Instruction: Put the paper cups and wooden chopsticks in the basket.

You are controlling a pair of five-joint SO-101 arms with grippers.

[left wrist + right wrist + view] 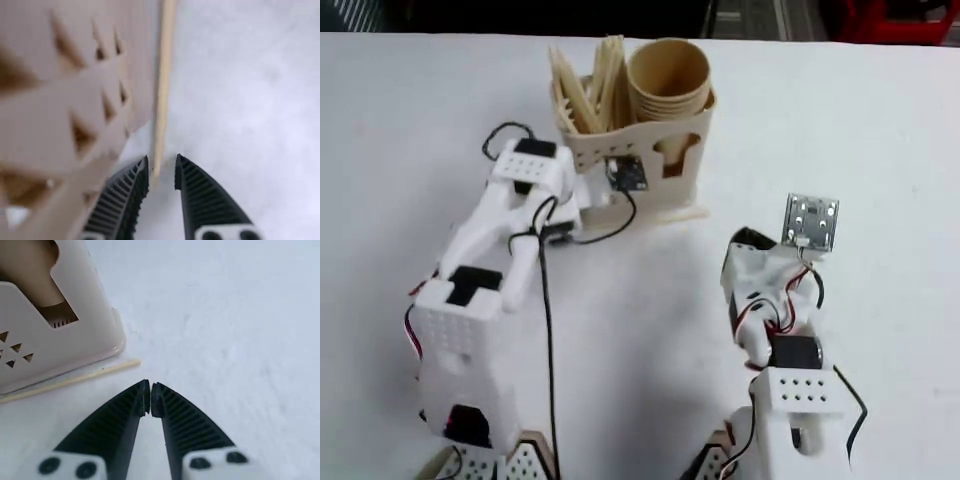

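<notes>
Paper cups [668, 78], most chopsticks [588, 88] in basket [695, 125]; last chopstick [162, 75] on tabletop [420, 100] between parted left gripper [161, 159]; right gripper [150, 385] closed, empty.

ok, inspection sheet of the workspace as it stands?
Surface: white table, no spills seen.
Job's things: beige plastic basket holds stacked tan paper cups and upright wooden chopsticks; one loose wooden chopstick lies on the table along the basket's foot.
Clutter: nothing seen.
Grippers: left gripper open, fingers either side of the loose chopstick's end; right gripper shut, near its other end.
Cables: black cable along the left arm; red and white wires on the right arm.
Surroundings: red object beyond the far edge.
</notes>
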